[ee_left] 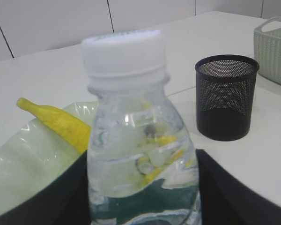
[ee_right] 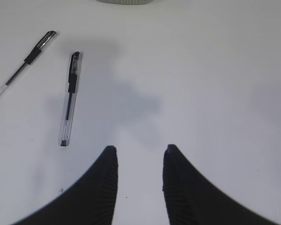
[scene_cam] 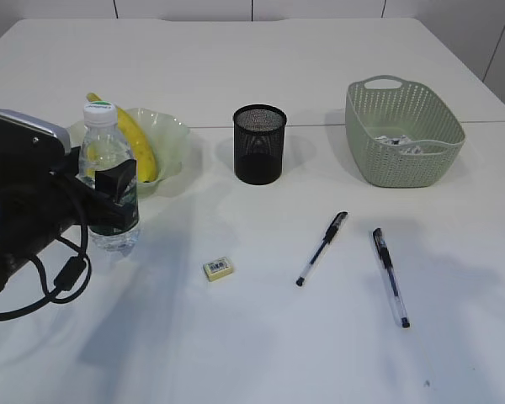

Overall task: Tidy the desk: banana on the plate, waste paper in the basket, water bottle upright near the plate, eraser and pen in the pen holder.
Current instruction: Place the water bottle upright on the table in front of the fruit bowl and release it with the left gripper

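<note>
Only the right wrist view showed the right pincer, released and empty above bare desk beside two pens. The left pincer, reaching in level from the left, grasped the upright water bottle just beside the plate bearing the banana.

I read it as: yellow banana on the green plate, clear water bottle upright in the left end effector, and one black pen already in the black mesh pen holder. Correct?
Not quite. The black mesh pen holder holds no pen: both black pens lie on the white table, as the exterior view shows. The yellow banana is on the green plate, and the left end effector grips the upright clear water bottle.
</note>
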Robot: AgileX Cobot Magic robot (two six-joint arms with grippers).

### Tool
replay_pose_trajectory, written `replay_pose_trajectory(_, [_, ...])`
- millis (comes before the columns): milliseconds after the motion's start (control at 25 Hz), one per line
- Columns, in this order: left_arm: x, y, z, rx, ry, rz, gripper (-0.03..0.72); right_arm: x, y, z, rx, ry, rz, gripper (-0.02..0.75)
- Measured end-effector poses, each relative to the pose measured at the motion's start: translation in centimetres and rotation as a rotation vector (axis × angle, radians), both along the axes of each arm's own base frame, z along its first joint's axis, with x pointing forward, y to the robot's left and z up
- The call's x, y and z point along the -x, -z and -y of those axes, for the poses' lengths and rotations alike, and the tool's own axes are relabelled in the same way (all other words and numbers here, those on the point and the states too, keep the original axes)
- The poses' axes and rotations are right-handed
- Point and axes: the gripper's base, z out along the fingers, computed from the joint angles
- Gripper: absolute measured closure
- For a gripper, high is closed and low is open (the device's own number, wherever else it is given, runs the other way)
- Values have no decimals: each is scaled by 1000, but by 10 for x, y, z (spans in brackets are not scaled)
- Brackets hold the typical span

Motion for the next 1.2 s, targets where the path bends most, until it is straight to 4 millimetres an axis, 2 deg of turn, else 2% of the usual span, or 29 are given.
replay_pose_trajectory(1200, [0,2,0,-6,0,-4,273,-4,-3,2,33,-4,55,487])
